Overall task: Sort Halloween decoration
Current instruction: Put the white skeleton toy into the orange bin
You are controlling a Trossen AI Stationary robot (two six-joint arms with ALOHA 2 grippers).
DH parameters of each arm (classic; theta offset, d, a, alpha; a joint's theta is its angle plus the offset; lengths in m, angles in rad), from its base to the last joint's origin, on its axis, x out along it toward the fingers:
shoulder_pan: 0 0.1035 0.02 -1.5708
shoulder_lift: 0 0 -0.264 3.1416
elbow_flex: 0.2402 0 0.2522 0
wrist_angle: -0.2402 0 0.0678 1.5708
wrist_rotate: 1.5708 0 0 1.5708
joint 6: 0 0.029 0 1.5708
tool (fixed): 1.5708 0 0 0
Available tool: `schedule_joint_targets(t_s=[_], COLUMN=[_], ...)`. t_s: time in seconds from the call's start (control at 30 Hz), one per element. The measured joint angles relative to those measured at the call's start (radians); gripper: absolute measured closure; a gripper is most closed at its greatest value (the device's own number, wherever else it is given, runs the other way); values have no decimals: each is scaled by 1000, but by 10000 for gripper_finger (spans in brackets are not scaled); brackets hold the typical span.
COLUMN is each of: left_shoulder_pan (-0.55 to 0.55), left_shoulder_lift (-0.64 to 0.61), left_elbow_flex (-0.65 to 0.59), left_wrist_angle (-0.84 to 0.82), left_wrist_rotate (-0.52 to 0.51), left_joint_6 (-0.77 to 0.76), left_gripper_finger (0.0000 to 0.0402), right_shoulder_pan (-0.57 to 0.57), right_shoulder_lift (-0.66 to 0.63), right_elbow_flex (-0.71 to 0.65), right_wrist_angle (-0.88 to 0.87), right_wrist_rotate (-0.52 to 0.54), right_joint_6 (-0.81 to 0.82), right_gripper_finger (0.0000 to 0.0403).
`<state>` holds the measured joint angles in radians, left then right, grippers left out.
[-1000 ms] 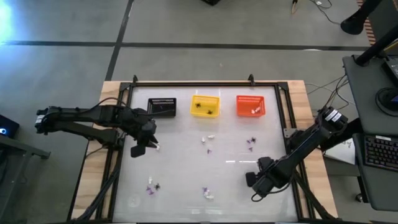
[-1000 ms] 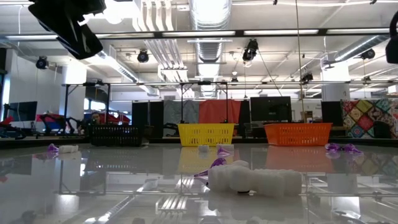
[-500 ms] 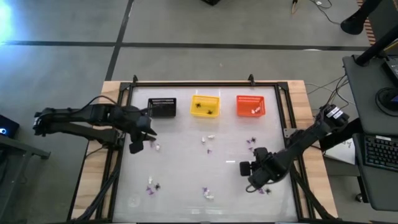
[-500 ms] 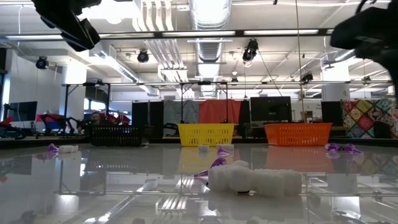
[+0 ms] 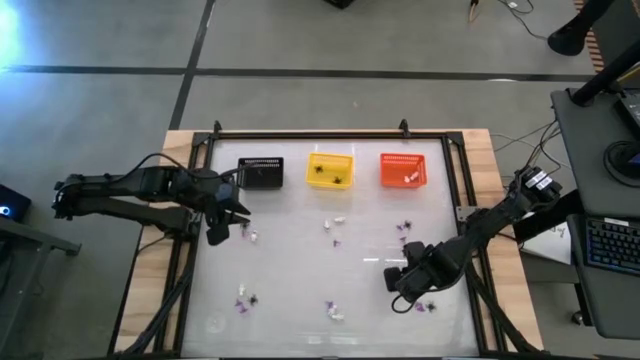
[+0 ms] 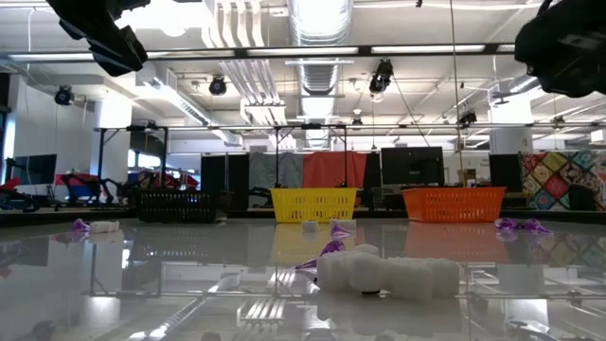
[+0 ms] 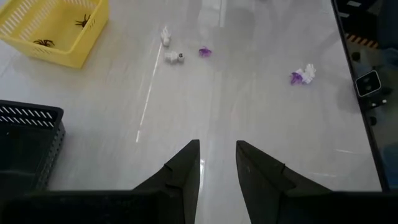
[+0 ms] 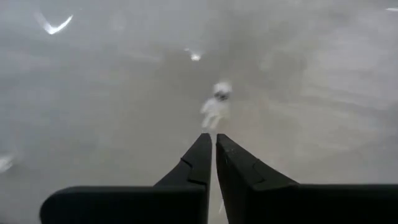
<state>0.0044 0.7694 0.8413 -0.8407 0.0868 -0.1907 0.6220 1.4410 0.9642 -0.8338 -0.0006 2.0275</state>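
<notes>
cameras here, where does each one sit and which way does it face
High: overhead, straight down on the table; both arms show.
Low: at tabletop height, level toward the baskets; arms enter from above.
Left wrist: behind the left tool, facing the open table.
Right wrist: behind the right tool, facing a white trinket.
High and left wrist share the yellow basket.

Three baskets are standing along the table's far edge: one black basket (image 5: 260, 172), one yellow basket (image 5: 329, 169), one orange basket (image 5: 403, 170). Two arms are working.

Left gripper (image 7: 217, 155) fingers parted, empty; right gripper (image 8: 212, 146) fingers nearly together.
</notes>
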Motion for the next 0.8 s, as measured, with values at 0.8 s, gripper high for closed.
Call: schedule_joint_targets(t_s=[0.8], left_shoulder_pan=[0], left_shoulder_lift=[1], left_elbow_flex=[0], left_wrist_angle=[1], left_wrist_rotate=[1], left_joint_6=[2], left_gripper_finger=[315], right_shoulder_pan=[-9], right_shoulder_lift=[0], right_elbow_flex=[-115], right_wrist_angle=[104], right_wrist_rotate=[2], right_joint_6=[83], right_gripper_finger=[249])
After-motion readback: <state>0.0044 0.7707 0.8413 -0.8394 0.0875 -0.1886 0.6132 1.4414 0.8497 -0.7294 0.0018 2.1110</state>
